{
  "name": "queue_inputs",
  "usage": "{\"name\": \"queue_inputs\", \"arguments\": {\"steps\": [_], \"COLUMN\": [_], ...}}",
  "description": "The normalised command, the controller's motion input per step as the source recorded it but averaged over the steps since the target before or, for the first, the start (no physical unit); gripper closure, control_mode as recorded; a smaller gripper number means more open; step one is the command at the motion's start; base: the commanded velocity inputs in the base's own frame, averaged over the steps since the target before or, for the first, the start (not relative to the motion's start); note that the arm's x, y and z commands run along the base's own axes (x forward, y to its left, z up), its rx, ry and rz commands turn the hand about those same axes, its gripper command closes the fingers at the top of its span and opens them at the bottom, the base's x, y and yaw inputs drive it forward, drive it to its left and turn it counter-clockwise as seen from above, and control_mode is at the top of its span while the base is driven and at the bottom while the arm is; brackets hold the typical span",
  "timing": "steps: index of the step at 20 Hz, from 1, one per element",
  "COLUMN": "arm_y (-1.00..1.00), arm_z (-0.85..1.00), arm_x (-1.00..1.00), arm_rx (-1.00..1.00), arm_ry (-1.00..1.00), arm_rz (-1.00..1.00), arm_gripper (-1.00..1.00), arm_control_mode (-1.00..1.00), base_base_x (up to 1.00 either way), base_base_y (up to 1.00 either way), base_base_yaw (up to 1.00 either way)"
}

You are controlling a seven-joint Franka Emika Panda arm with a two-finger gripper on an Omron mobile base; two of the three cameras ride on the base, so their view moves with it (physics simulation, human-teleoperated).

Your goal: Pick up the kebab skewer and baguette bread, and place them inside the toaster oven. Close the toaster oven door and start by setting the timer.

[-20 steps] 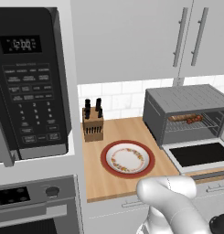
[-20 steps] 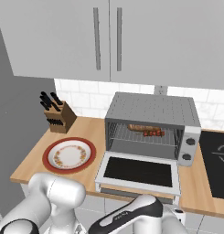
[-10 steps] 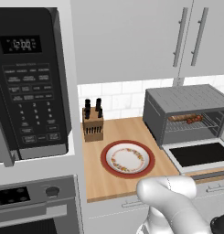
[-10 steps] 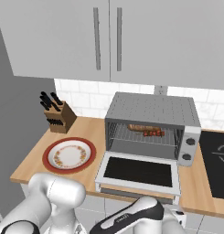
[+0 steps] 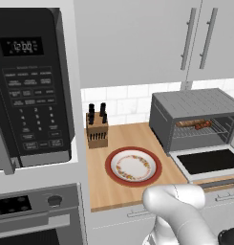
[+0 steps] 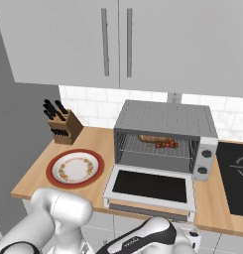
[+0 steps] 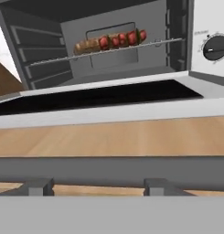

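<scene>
Skewer [image 7: 124, 38] and baguette [image 7: 87, 45] lay together on the wire rack [image 7: 54, 59] inside the oven [image 6: 165, 133], the bread at the left end and the red meat chunks running on to the right of it, touching or very nearly so. In the right base view the skewer [image 6: 166, 144] sat at the middle of the rack with the baguette [image 6: 150, 139] just behind and left of it; in the left base view both showed as a small blur on the left-to-middle part of the rack, skewer [image 5: 203, 125] nearer the right wall. The door [image 6: 151, 186] hung fully down, flat toward me, its dark glass facing up. From my hand camera the door [image 7: 99, 98] lay just above the wooden counter edge [image 7: 109, 137], and the timer knob [image 7: 216, 47] stood on the pale panel at the right of the opening. My arm reached low in front of the counter, below the door. My fingers were to be seen at the bottom of the hand camera picture, standing wide apart and holding nothing. Left of the oven the red-rimmed plate [image 6: 76, 168] sat on the counter, bare of food, with the knife block [image 6: 64, 130] at the far wall behind it. A black microwave [image 5: 30, 91] hung at the far left.
</scene>
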Motion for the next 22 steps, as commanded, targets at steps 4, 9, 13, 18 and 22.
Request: {"name": "queue_inputs", "arguments": {"steps": [4, 9, 13, 18, 22], "arm_y": [0.07, 0.10, 0.05, 0.06, 0.05], "arm_z": [0.32, 0.42, 0.51, 0.48, 0.44], "arm_x": [0.33, 0.36, 0.43, 0.51, 0.58], "arm_rx": [0.00, 0.00, 0.00, 0.00, 0.00], "arm_ry": [-0.07, -0.05, -0.05, -0.04, -0.03], "arm_rz": [-0.04, -0.03, -0.04, -0.03, -0.03], "arm_gripper": [-1.00, -1.00, -1.00, -1.00, -1.00], "arm_control_mode": [-1.00, -1.00, -1.00, -1.00, -1.00], "base_base_x": [0.00, 0.00, 0.00, 0.00, 0.00], "base_base_y": [0.00, 0.00, 0.00, 0.00, 0.00], "base_base_yaw": [0.00, 0.00, 0.00, 0.00, 0.00]}}
